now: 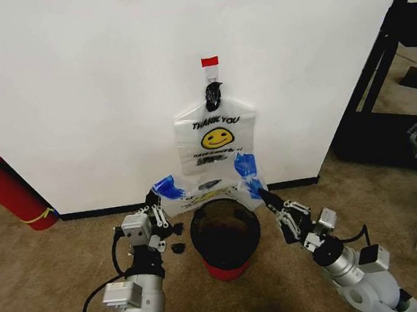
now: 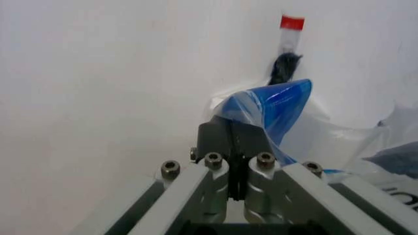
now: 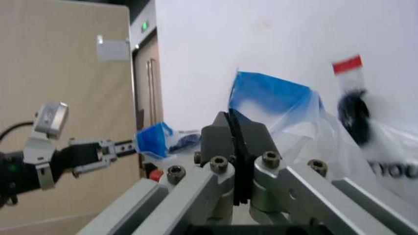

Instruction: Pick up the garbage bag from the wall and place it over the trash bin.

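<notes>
Against the white wall (image 1: 107,77), the garbage bag (image 1: 217,143) hangs from a small hook (image 1: 213,87) under a strip of red tape (image 1: 210,61). It is translucent white with a yellow smiley face and black "THANK YOU" print. In front of it, a second bag's blue-printed corners are pulled outward, left and right. The left gripper (image 1: 156,200) pinches the left corner with fingers (image 2: 216,139) pressed together on the plastic. The right gripper (image 1: 265,195) pinches the right corner the same way, fingers (image 3: 222,134) closed on blue film. Just below the second bag's spread bottom edge, between both grippers, stands the trash bin (image 1: 226,237), black with a red base, on the carpet (image 1: 41,283). A red fire extinguisher (image 1: 3,189) leans at the far left.
</notes>
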Controlling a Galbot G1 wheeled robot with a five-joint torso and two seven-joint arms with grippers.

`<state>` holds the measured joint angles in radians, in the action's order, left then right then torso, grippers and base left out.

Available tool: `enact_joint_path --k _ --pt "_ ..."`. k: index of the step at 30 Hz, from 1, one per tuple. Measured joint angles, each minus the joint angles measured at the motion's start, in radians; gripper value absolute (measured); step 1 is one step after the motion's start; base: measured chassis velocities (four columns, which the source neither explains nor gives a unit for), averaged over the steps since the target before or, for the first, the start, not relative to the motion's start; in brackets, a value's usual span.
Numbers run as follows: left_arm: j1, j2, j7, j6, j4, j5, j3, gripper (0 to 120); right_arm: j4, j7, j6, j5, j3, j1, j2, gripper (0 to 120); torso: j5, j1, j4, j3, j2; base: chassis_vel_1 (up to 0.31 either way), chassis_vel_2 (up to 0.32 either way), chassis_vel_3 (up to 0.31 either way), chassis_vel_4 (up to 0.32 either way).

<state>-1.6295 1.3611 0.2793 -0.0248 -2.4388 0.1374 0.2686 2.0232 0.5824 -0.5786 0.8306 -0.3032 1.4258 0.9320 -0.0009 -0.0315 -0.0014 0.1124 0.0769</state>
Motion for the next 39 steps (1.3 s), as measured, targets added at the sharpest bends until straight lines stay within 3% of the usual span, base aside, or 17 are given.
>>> enact_joint_path --k 5,13,18,28,34,39 --pt "-0.023 -0.002 -0.001 -0.004 -0.043 0.03 0.003 0 0.037 0.009 0.003 0.003 -0.014 0.025 0.008 0 0.0001 0.0 0.0 0.0 0.0 0.0 0.0 0.0 0.0" --pt "-0.05 0.009 0.001 0.013 -0.018 0.035 -0.01 0 -0.007 0.036 -0.008 -0.017 -0.031 0.027 0.022 0 0.0002 0.0 -0.0001 0.0 0.0 0.0 0.0 0.0 0.0" --pt "-0.051 0.04 0.016 0.061 0.096 0.086 -0.058 0 -0.11 0.053 -0.041 -0.056 -0.047 -0.009 0.031 0 0.0002 0.0 0.0 0.0 0.0 0.0 0.0 0.0 0.0" --pt "-0.011 0.066 0.027 0.065 0.221 0.196 -0.09 0 -0.223 0.071 -0.081 -0.099 -0.068 -0.05 0.053 0 0.0003 0.0 0.0 0.0 0.0 0.0 0.0 0.0 0.0" --pt "0.007 0.068 0.025 0.075 0.272 0.18 -0.084 0 -0.266 0.08 -0.089 -0.104 -0.062 -0.05 0.06 0 0.0 0.0 -0.0001 0.0 0.0 0.0 0.0 0.0 0.0" --pt "0.028 0.057 0.024 0.125 0.404 0.07 -0.078 0 -0.43 0.086 -0.155 -0.201 0.024 -0.056 0.093 0 0.0001 0.0 0.0 0.0 0.0 0.0 0.0 0.0 0.0"
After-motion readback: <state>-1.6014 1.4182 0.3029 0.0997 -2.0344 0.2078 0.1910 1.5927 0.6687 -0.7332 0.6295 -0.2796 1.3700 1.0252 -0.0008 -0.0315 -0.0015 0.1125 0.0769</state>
